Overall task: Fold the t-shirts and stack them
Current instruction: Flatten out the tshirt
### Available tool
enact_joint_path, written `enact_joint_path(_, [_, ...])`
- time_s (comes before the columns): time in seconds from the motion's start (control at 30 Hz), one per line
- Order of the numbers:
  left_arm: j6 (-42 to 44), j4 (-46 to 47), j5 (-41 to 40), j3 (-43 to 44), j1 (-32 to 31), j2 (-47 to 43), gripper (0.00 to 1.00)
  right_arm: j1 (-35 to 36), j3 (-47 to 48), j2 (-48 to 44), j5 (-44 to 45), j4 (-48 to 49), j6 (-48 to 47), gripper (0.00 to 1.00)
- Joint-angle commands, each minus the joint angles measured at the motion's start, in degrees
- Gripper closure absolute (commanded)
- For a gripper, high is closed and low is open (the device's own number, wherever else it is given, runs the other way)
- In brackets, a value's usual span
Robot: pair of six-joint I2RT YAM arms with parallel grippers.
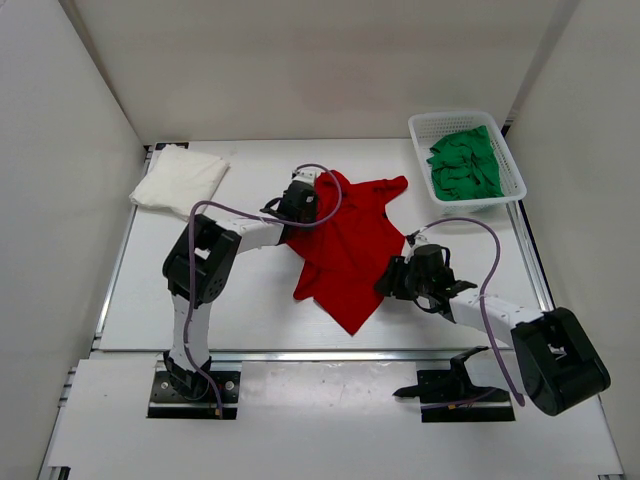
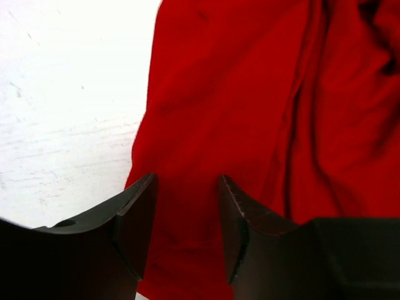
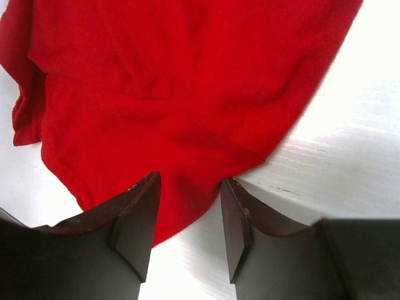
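As left fingers [image 2: 134,219] and right fingers [image 3: 134,219] gape, red t-shirt [image 1: 345,250] lies rumpled

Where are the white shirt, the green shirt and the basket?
white shirt [image 1: 180,177], overhead view, middle of the folded cloth
green shirt [image 1: 465,163], overhead view, middle of the crumpled heap
basket [image 1: 450,122], overhead view, its far wall

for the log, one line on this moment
red shirt crumpled; left gripper open; right gripper open; white shirt folded; green shirt in basket
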Motion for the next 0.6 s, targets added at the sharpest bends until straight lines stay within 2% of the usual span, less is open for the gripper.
enact_joint_path(0.0, [1.0,-1.4,3.0,1.2,0.6,-1.4,0.48,-0.3,0.6,1.5,0.8,-0.6,-0.5,0.59])
enact_joint_path(0.07, [0.7,-1.2,3.8,1.9,1.0,-0.5,0.52,-0.6,0.9,2.2,0.3,-0.3,-0.4,0.59])
enact_joint_path(0.1, [0.1,-1.2,3.7,2.5,0.9,0.0,0.60,-0.8,1.1,2.9,0.3,0.1,-0.4,0.60])
enact_joint_path(0.17, [-1.3,-1.1,4.5,2.7,1.7,0.1,0.69,-1.2,1.8,4.5,0.2,0.5,0.3,0.64])
enact_joint_path(0.2, [-2.4,0.3,5.7,1.9,1.6,-0.6,0.76,-1.4,2.2,5.6,-0.4,0.9,0.5,0.69])
enact_joint_path(0.27, [-5.3,2.9,6.9,0.0,2.8,-2.2,0.89,-2.4,3.0,7.1,-0.5,1.3,0.4,0.88])
enact_joint_path(0.33, [-7.4,3.9,8.7,-1.6,4.9,-4.2,0.98,-2.6,3.6,7.8,0.2,0.6,0.4,0.98])
enact_joint_path(0.5, [-14.9,9.5,16.6,-9.9,13.3,-11.0,1.00,-5.1,4.4,5.7,0.7,-0.3,-0.2,1.00])
enact_joint_path(0.57, [-14.6,8.2,17.7,-9.6,13.4,-11.5,1.00,-5.9,4.4,4.9,1.0,-0.6,-0.6,1.00])
